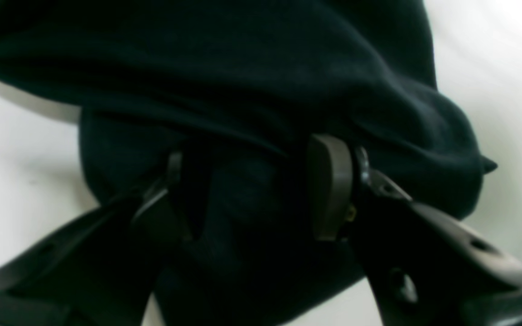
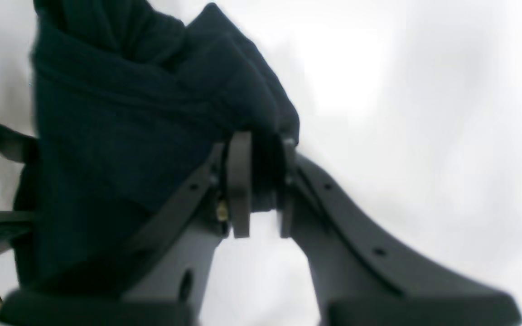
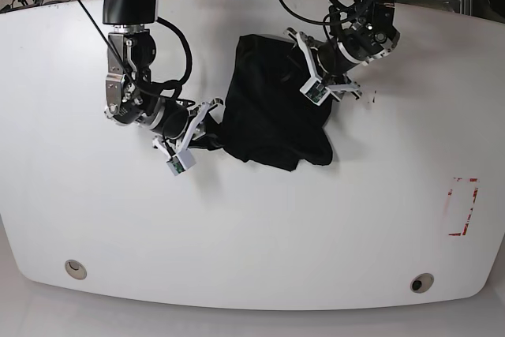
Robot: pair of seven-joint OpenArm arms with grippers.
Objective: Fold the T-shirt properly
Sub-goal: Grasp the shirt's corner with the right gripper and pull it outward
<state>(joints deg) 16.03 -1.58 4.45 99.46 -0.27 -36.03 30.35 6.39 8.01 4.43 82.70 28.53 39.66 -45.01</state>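
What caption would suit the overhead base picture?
Two robot arms grip a crumpled black T-shirt from opposite sides on a white table.

No text, label, brand or number can be read anywhere.

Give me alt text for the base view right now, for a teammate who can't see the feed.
A crumpled black T-shirt lies near the middle of a white table, with a robot arm at each side of it. The right gripper pinches the shirt's edge on the picture's left; the left gripper has cloth between its fingers on the picture's right.
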